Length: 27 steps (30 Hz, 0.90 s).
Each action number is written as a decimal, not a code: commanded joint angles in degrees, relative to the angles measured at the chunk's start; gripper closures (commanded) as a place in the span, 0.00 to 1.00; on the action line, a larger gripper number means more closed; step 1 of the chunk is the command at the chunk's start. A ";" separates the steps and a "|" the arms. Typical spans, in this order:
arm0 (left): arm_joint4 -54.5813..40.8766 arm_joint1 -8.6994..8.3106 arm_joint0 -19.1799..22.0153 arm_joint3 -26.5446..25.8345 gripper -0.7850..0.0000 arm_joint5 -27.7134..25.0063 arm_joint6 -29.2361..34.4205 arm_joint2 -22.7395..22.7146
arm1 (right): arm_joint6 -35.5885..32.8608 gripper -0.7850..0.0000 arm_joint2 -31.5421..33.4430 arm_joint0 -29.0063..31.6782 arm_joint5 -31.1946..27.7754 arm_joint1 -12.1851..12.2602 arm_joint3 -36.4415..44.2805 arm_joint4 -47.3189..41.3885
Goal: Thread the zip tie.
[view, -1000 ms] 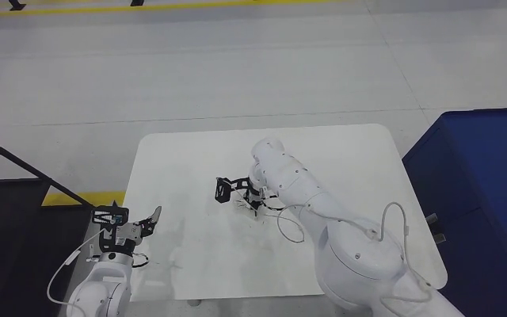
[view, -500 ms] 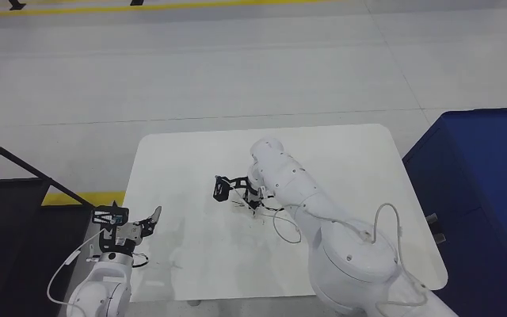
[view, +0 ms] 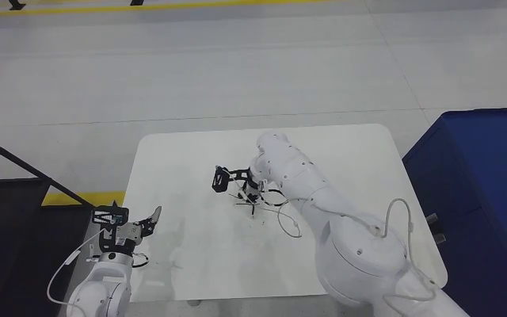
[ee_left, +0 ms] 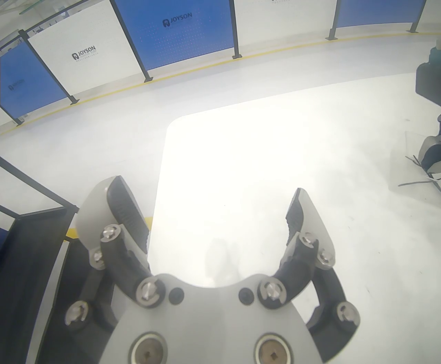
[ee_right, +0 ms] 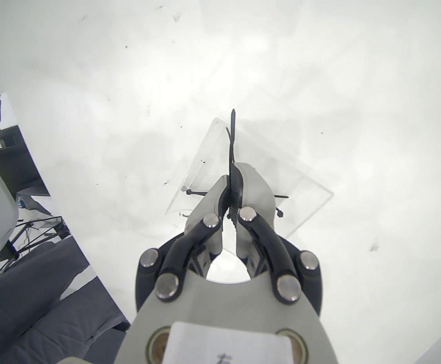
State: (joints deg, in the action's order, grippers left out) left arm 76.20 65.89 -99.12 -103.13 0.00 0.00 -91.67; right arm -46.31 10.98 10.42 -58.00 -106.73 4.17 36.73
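My right gripper point(ee_right: 233, 175) is shut on a thin black zip tie point(ee_right: 232, 138), whose pointed tail sticks out past the fingertips. It hovers over a clear square plate point(ee_right: 303, 200) on the white table point(view: 348, 158), where other black zip ties point(ee_right: 194, 193) lie. In the top view the right gripper point(view: 247, 198) sits near the table's middle, with the zip ties point(view: 245, 208) below it. My left gripper point(ee_left: 213, 203) is open and holds nothing, at the table's front left corner, also seen from above point(view: 150, 219).
A blue bin point(view: 467, 182) stands beside the table's right edge. A black rail point(view: 40, 178) runs past the left side. A white cable point(view: 289, 226) loops on the table beside the right arm. Blue and white barrier panels point(ee_left: 172, 31) stand far off.
The right wrist has turned and shifted slightly toward the far side of the table, lifting the zip tie with it. The left arm has not moved.
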 commanded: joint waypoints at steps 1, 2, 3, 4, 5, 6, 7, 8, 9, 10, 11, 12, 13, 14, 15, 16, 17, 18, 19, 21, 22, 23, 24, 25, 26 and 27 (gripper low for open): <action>0.00 0.00 0.00 0.00 0.00 0.00 0.00 0.00 | 0.00 1.00 -0.24 -0.31 0.00 0.97 2.02 -2.00; 0.00 0.00 0.00 0.00 0.00 0.00 0.00 0.00 | 0.00 1.00 -0.45 -0.61 0.00 1.66 3.15 -3.28; 0.00 0.00 0.00 0.00 0.00 0.00 0.00 0.00 | 0.00 1.00 -0.75 -0.93 0.00 2.45 4.46 -4.66; 0.00 0.00 0.00 0.00 0.00 0.00 0.00 0.00 | 0.00 1.00 -1.10 -1.15 0.00 3.33 6.02 -6.29; 0.00 0.00 0.00 0.00 0.00 0.00 0.00 0.00 | 0.00 1.00 -1.24 -1.32 0.00 4.36 7.99 -8.25; 0.00 0.00 0.00 0.00 0.00 0.00 0.00 0.00 | 0.00 1.00 -1.24 -1.39 0.00 5.56 10.19 -10.28; 0.00 0.00 0.00 0.00 0.00 0.00 0.00 0.00 | 0.00 1.00 -1.24 -1.52 0.00 6.96 12.01 -12.01; 0.00 0.00 0.00 0.00 0.00 0.00 0.00 0.00 | 0.00 1.00 -1.24 -1.70 0.00 8.49 13.73 -13.86; 0.00 0.00 0.00 0.00 0.00 0.00 0.00 0.00 | 0.00 1.00 -1.24 -1.65 0.00 10.09 16.22 -15.82; 0.00 0.00 0.00 0.00 0.00 0.00 0.00 0.00 | 0.00 1.00 -1.24 -1.44 0.00 11.81 19.07 -17.51; 0.00 0.00 0.00 0.00 0.00 0.00 0.00 0.00 | 0.00 1.00 -1.24 -1.22 0.00 13.62 21.91 -18.99; 0.00 0.00 0.00 0.00 0.00 0.00 0.00 0.00 | 0.00 1.00 -1.24 -0.99 0.00 15.50 25.01 -21.16; 0.00 0.00 0.00 0.00 0.00 0.00 0.00 0.00 | 0.00 1.00 -1.24 -0.99 0.00 15.50 25.01 -21.16; 0.00 0.00 0.00 0.00 0.00 0.00 0.00 0.00 | 0.00 1.00 -1.24 -0.99 0.00 15.50 25.01 -21.16; 0.00 0.00 0.00 0.00 0.00 0.00 0.00 0.00 | 0.00 1.00 -1.24 -0.99 0.00 15.50 25.01 -21.16; 0.00 0.00 0.00 0.00 0.00 0.00 0.00 0.00 | 0.00 1.00 -1.24 -0.99 0.00 15.50 25.01 -21.16; 0.00 0.00 0.00 0.00 0.00 0.00 0.00 0.00 | 0.00 1.00 -1.24 -0.99 0.00 15.50 25.01 -21.16; 0.00 0.00 0.00 0.00 0.00 0.00 0.00 0.00 | 0.00 1.00 -1.24 -0.99 0.00 15.50 25.01 -21.16; 0.00 0.00 0.00 0.00 0.00 0.00 0.00 0.00 | 0.00 1.00 -1.24 -0.99 0.00 15.50 25.01 -21.16; 0.00 0.00 0.00 0.00 0.00 0.00 0.00 0.00 | 0.70 1.00 -1.19 -0.23 0.24 15.55 25.82 -20.86; 0.00 0.00 0.00 0.00 0.00 0.00 0.00 0.00 | 1.55 1.00 -0.96 0.14 0.00 15.67 26.32 -20.96; 0.00 0.00 0.00 0.00 0.00 0.00 0.00 0.00 | 2.88 1.00 -0.45 0.82 0.00 16.01 27.47 -21.88; 0.00 0.00 0.00 0.00 0.00 0.00 0.00 0.00 | 3.96 1.00 0.23 1.37 0.00 16.63 28.85 -23.42; 0.00 0.00 0.00 0.00 0.00 0.00 0.00 0.00 | 5.12 1.00 1.09 1.90 0.00 17.51 30.38 -25.23; 0.00 0.00 0.00 0.00 0.00 0.00 0.00 0.00 | 6.02 1.00 1.97 2.47 0.00 18.66 32.35 -26.90; 0.00 0.00 0.00 0.00 0.00 0.00 0.00 0.00 | 6.65 1.00 2.84 3.10 0.00 20.07 34.45 -28.11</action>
State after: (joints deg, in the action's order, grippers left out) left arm 76.20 65.89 -99.12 -103.13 0.00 0.00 -91.67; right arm -40.33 12.89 12.95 -58.01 -88.12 36.37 10.21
